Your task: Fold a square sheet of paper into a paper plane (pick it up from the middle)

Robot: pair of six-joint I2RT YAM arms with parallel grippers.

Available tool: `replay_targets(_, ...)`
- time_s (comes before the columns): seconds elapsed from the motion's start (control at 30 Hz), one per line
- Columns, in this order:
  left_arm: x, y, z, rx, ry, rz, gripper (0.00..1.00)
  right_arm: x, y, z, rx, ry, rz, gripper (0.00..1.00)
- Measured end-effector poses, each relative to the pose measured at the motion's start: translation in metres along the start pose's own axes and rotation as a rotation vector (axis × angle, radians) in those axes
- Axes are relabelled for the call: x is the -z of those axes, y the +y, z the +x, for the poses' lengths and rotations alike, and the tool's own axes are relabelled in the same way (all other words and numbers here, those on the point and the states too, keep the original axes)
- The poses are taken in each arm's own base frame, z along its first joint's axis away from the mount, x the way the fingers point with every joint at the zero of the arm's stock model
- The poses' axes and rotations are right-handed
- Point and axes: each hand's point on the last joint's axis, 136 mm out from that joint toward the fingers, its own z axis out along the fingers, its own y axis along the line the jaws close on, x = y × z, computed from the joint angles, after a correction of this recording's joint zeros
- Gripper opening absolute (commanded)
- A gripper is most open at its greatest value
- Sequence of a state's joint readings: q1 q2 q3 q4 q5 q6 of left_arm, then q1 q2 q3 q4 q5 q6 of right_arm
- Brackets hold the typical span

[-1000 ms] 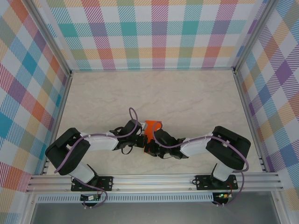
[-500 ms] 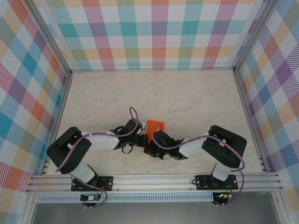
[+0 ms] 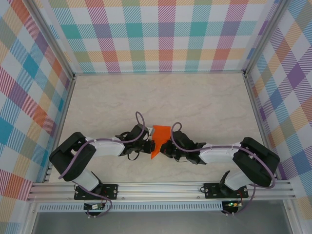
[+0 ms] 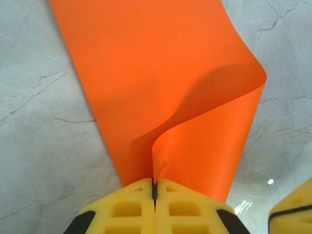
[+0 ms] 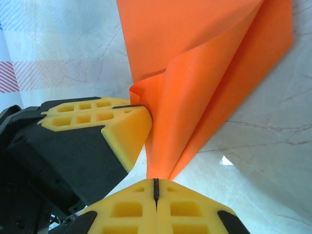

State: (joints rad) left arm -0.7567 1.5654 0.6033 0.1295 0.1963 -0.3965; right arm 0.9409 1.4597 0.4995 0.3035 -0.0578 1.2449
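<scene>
The square sheet of paper [image 3: 159,135] is bright orange and hangs bent between both grippers, just above the marble table near the front centre. In the left wrist view the sheet [image 4: 161,73] curls over in a loose loop, and my left gripper [image 4: 154,183] is shut on its near edge. In the right wrist view the sheet [image 5: 204,63] tapers to a folded point, pinched by my shut right gripper [image 5: 154,183]. The left gripper's yellow fingers [image 5: 97,122] press the paper's other edge right beside it. From above, the left gripper [image 3: 149,145] and right gripper [image 3: 164,146] nearly touch.
The marble tabletop [image 3: 195,102] stretches bare behind the grippers. Checked walls and aluminium rails [image 3: 161,73] enclose it at the back and both sides. Both arm bases sit on the front rail [image 3: 161,187].
The right arm has swung out to the right and risen slightly. The paper, earlier a small squarish patch between the grippers, now hangs as a longer pointed shape. The left arm has barely moved.
</scene>
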Motion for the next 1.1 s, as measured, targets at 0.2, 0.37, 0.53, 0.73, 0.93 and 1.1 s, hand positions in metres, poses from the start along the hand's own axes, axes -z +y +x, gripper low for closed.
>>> replay_targets(0.2,-0.001,-0.001,0.0,-0.001,0.001,0.005,0.05,-0.015,-0.002,-0.002,-0.01,0.041,0.008,0.0)
replay_targets(0.37,-0.001,-0.001,-0.001,-0.001,0.001,0.005,0.05,-0.021,0.013,-0.008,0.006,0.043,-0.024,0.0)
replay_targets(0.53,-0.002,-0.002,-0.001,-0.004,0.002,0.006,0.05,-0.024,0.004,-0.008,-0.003,0.046,0.0,0.0)
replay_targets(0.73,-0.004,-0.005,-0.003,-0.013,0.01,0.017,0.05,-0.023,-0.02,-0.007,-0.021,0.041,0.047,0.0)
replay_targets(0.93,-0.005,-0.005,-0.003,-0.023,0.013,0.017,0.05,-0.022,-0.02,-0.008,-0.022,0.041,0.046,0.0)
replay_targets(1.1,-0.005,-0.006,-0.004,-0.024,0.016,0.018,0.05,-0.007,-0.017,-0.021,-0.016,0.012,0.043,0.0)
